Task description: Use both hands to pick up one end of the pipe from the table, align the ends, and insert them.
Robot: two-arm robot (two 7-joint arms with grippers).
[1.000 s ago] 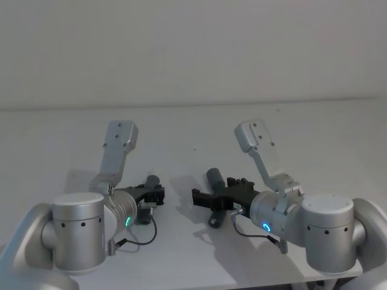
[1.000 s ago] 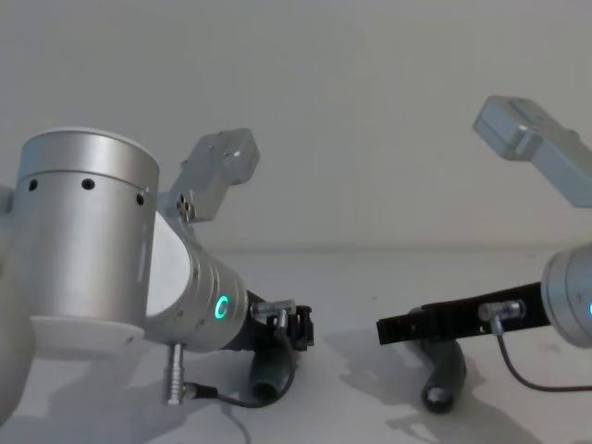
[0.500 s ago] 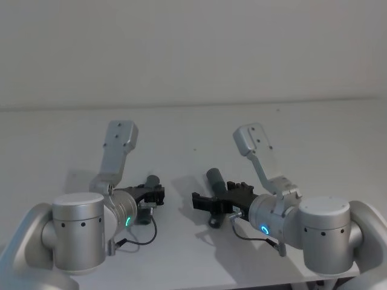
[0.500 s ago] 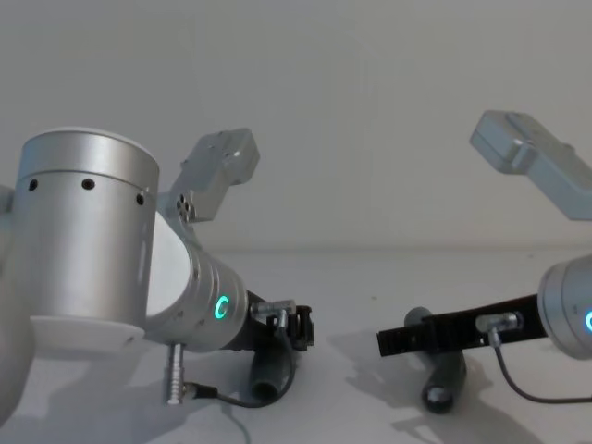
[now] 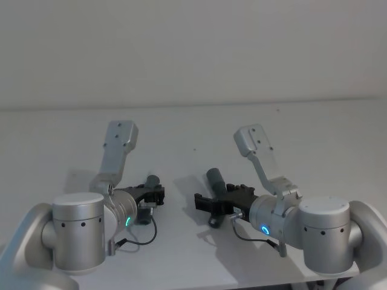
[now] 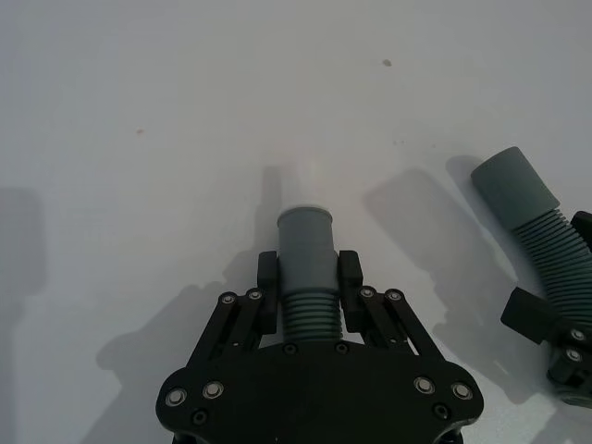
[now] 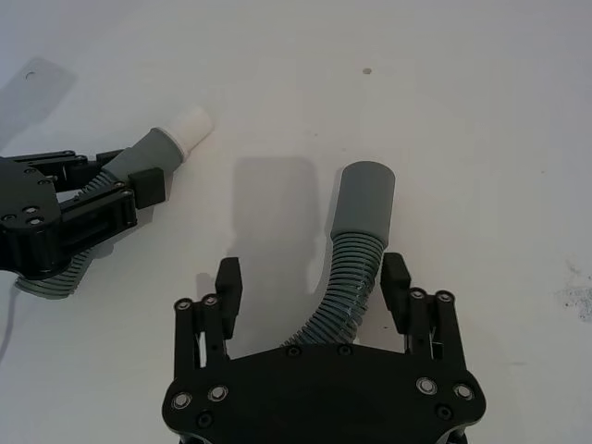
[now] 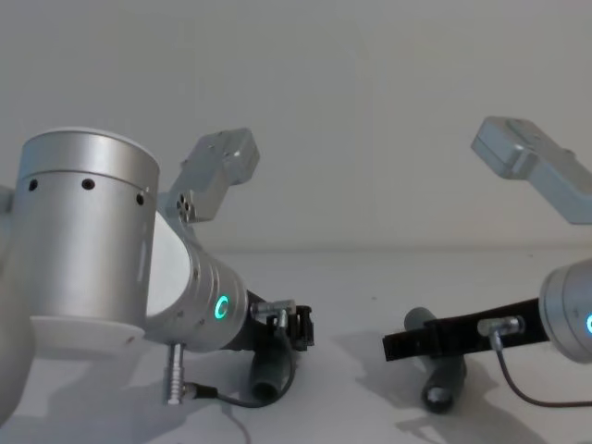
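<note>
On the table lie two dark-grey corrugated pieces of the pipe. My left gripper is shut on the piece with the white spigot end, gripping the rear of its grey cuff, where the ribs begin. In the head view this gripper rests low at the table's front left. My right gripper is open and straddles the bent second piece, whose hollow socket end points away, nearer one finger. In the chest view the right gripper hovers over that piece.
A thin black cable with a metal plug hangs from my left wrist, near the table's front edge. Bare table stretches behind both grippers up to the grey wall.
My right gripper has dropped lower and drawn back slightly around its hose piece. The left gripper and its piece have not moved.
</note>
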